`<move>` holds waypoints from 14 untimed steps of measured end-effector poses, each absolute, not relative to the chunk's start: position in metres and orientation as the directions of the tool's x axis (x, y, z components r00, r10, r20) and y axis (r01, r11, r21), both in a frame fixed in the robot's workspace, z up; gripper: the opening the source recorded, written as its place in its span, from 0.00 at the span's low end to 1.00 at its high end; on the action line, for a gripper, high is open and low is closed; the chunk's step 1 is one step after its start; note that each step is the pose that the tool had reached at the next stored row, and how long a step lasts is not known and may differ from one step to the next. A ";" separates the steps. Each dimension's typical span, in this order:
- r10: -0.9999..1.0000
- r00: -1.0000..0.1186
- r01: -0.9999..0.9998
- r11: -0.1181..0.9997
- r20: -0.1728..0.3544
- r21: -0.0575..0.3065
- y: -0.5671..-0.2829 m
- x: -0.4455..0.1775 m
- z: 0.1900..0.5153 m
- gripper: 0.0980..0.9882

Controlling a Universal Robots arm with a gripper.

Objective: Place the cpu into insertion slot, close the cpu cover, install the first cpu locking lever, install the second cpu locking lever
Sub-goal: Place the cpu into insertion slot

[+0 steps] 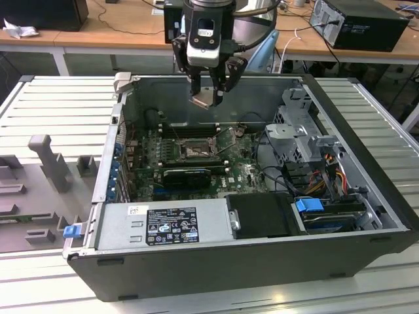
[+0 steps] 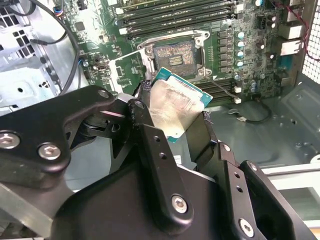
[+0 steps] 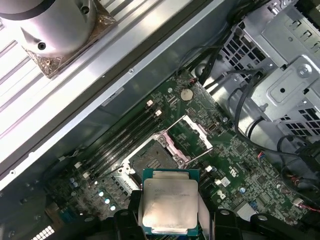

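The black two-fingered tool (image 1: 208, 97) is gripping the small flat square silver-grey cpu (image 3: 169, 202) by its edges. It is hanging above the open dark grey computer case (image 1: 229, 265), over the square dark insertion slot (image 3: 148, 159), beside which the thin silvery cpu cover (image 3: 194, 134) is standing raised.

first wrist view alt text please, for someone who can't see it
The black gripper holds a small flat square cpu with a silver-grey metal top over a green motherboard. Beyond it the square dark insertion slot with a silvery rim sits empty, its thin silvery metal cpu cover swung open.
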State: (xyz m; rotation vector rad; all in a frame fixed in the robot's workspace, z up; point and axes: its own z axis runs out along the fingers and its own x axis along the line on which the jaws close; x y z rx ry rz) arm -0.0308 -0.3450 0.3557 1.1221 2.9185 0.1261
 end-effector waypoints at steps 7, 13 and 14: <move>0.706 -0.708 0.704 0.705 0.018 0.080 -0.345 -0.031 0.355 0.48; 0.774 -0.634 0.772 0.631 0.017 0.080 -0.345 -0.031 0.354 0.48; 0.786 -0.618 0.784 0.615 0.018 0.080 -0.345 -0.031 0.354 0.48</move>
